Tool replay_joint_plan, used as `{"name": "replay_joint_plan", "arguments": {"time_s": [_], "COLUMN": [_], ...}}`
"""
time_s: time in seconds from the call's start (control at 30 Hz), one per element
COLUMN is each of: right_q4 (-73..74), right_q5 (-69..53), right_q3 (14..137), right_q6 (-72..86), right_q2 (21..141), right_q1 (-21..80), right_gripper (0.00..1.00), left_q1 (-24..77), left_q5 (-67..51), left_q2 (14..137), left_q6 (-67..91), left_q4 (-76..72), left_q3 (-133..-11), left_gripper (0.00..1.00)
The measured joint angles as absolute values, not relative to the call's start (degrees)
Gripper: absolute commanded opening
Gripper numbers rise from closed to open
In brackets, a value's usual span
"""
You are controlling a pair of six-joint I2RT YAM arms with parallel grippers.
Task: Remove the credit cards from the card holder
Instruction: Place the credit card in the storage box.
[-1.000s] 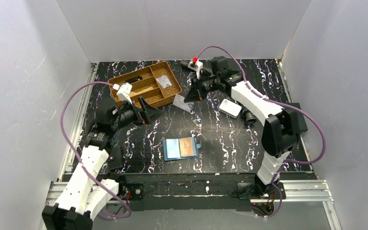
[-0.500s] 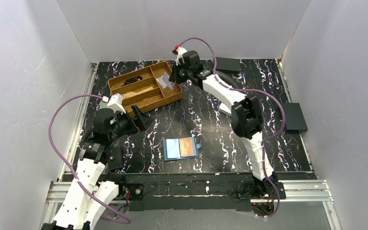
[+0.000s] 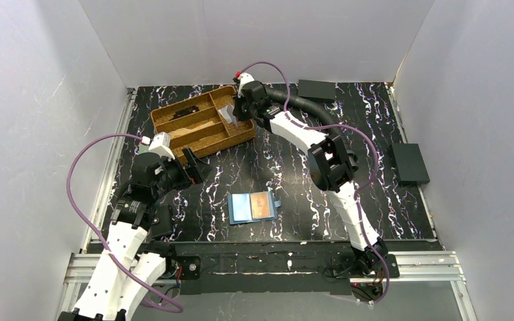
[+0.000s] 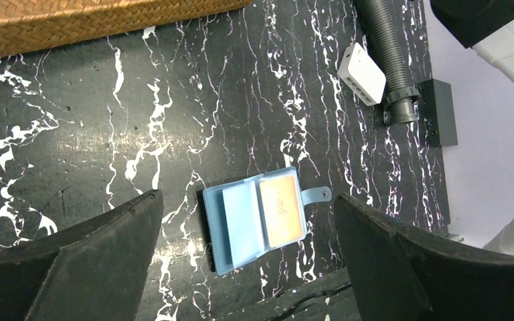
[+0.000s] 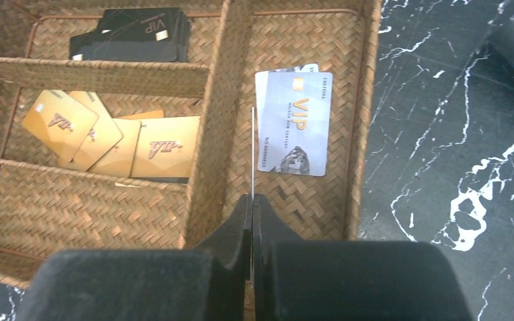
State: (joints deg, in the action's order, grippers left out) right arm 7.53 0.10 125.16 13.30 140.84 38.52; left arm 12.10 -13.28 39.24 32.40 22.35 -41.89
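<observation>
The teal card holder (image 3: pixel 253 207) lies open on the black marbled table, near the front middle. An orange credit card (image 4: pixel 282 212) sits in its right half, and a pale blue sleeve covers the left half. My left gripper (image 4: pixel 246 195) hangs open above and left of the card holder (image 4: pixel 258 217), touching nothing. My right gripper (image 5: pixel 251 200) is shut on a thin pale credit card (image 5: pixel 251 150), seen edge-on. It hovers over the right compartment of the woven basket (image 5: pixel 217 120). In the top view the right gripper (image 3: pixel 235 110) is at the basket's right end.
The basket (image 3: pixel 194 137) at the back left holds a silver VIP card (image 5: pixel 293 124), several gold cards (image 5: pixel 114 134) and dark cards (image 5: pixel 134 33). A white box (image 4: pixel 362 73) and a black hose (image 4: pixel 388 53) lie right of centre. Black boxes sit at the back (image 3: pixel 316 89) and right (image 3: pixel 409 164).
My right arm swung left from the table's back middle to above the basket, carrying the card. My left arm drew back a little toward the left.
</observation>
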Motion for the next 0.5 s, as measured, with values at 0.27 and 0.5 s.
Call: {"name": "replay_joint_plan", "arguments": {"time_s": [0.27,0.5], "right_q4": [5.26,3.14], "right_q5": [2.98,4.12], "right_q3": [125.75,126.21], "right_q6": [12.58,11.94], "right_q2": [141.43,143.85], "right_q1": [38.72,39.31], "right_gripper": [0.07,0.09], "left_q1": [12.10,12.10], "left_q5": [-13.06,-13.04], "left_q2": [38.81,37.82], "left_q6": [32.40,32.42], "left_q4": [22.57,22.68], "left_q3": [-40.56,-40.34], "left_gripper": [0.98,0.98]}}
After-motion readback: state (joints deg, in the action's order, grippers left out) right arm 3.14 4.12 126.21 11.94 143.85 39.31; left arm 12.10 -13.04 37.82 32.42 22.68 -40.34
